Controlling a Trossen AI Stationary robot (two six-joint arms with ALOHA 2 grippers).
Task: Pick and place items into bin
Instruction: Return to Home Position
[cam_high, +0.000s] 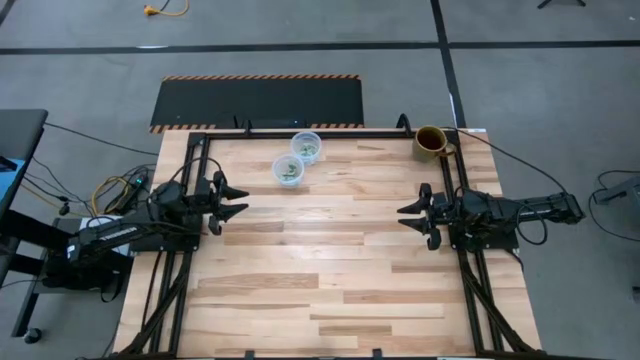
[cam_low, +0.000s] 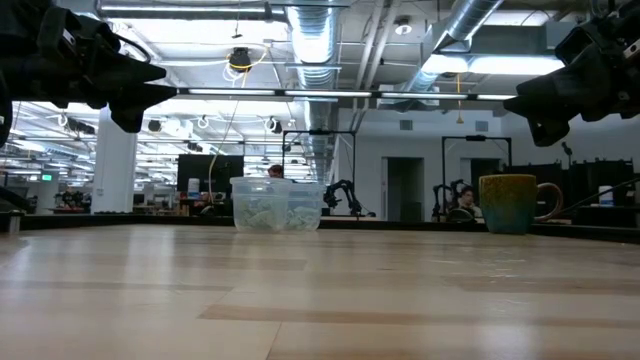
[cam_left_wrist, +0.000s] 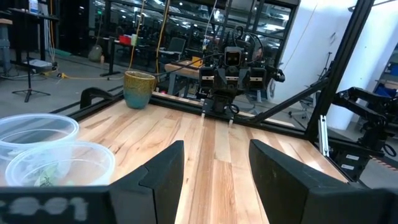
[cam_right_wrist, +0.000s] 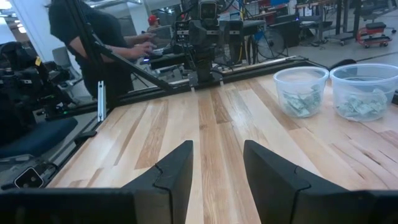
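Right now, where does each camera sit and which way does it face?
High view: overhead, facing down on the wooden table; left gripper, right gripper open.
Low view: table height, facing two clear plastic cups, teal-and-brown mug; grippers above.
Left wrist: faces right arm; own fingers.
Right wrist: faces left arm; own fingers.
All share the cups.

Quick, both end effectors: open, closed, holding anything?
Left end effector: open, empty, at the left edge of the table.
Right end effector: open, empty, at the right edge.

Smooth pale wood table (cam_high: 330, 270), clear plastic cups (cam_high: 306, 146), glossy glazed mug (cam_high: 431, 142).
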